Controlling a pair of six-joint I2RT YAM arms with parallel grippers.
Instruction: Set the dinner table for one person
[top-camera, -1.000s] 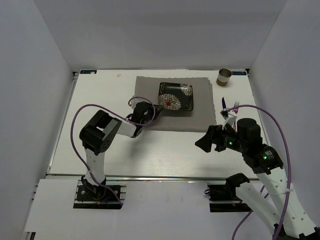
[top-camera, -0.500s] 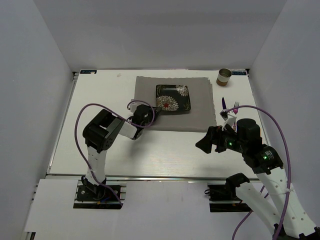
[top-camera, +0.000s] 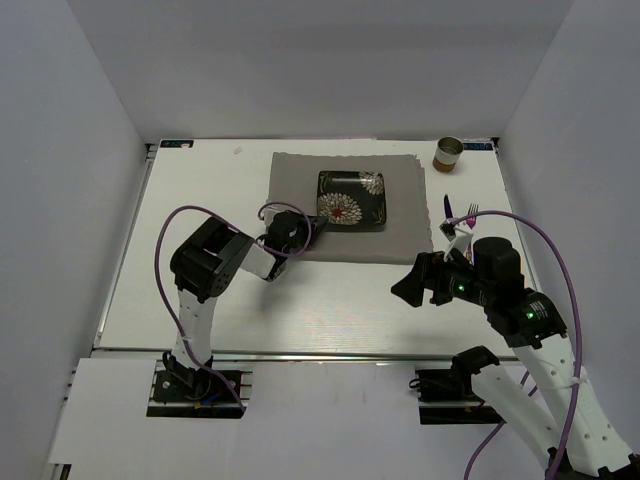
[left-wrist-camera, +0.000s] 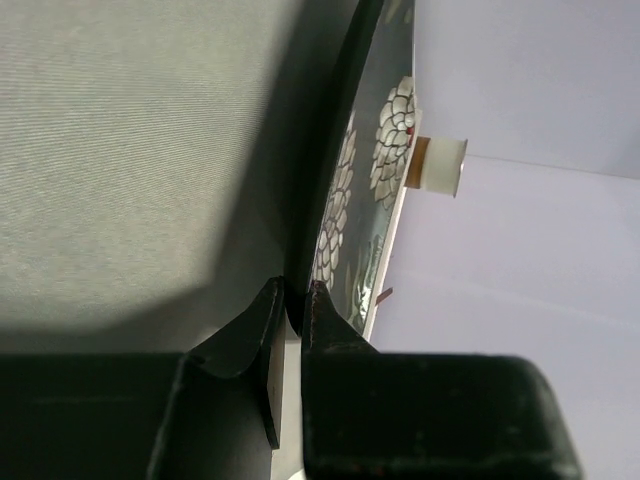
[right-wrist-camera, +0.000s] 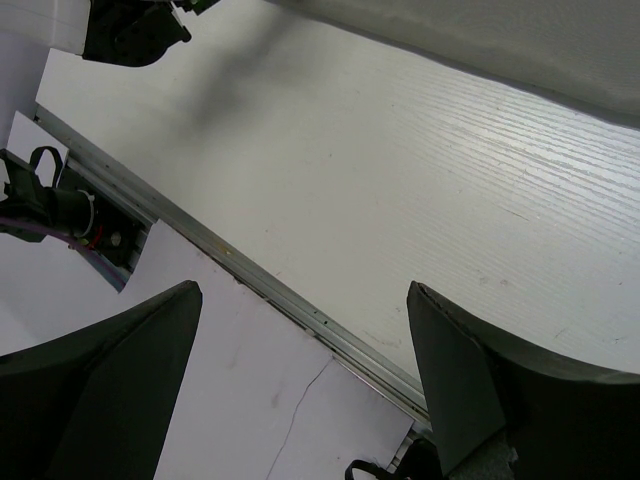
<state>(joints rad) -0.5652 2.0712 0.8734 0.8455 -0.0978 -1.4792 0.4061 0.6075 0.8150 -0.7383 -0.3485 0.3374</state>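
Observation:
A black rectangular plate (top-camera: 351, 198) with white flower patterns lies on the grey cloth placemat (top-camera: 400, 220) in the far middle of the white dinner table (top-camera: 330, 300). My left gripper (top-camera: 308, 221) is shut on the plate's near left edge; the left wrist view shows the plate's rim (left-wrist-camera: 345, 140) pinched between the fingers (left-wrist-camera: 262, 320), over the placemat (left-wrist-camera: 130, 150). My right gripper (top-camera: 407, 286) is open and empty above the bare table (right-wrist-camera: 420, 200) near its front rail (right-wrist-camera: 250, 285). A purple knife (top-camera: 448, 211) and a fork (top-camera: 470, 212) lie right of the placemat.
A small brown and silver cup (top-camera: 448, 153) stands at the far right corner of the table. White walls enclose the left, back and right sides. The left arm's purple cable (top-camera: 170, 225) loops over the table's left part.
The plate, held by my left gripper, shifted left and down toward the placemat, then back a little to the right. The right arm has not moved.

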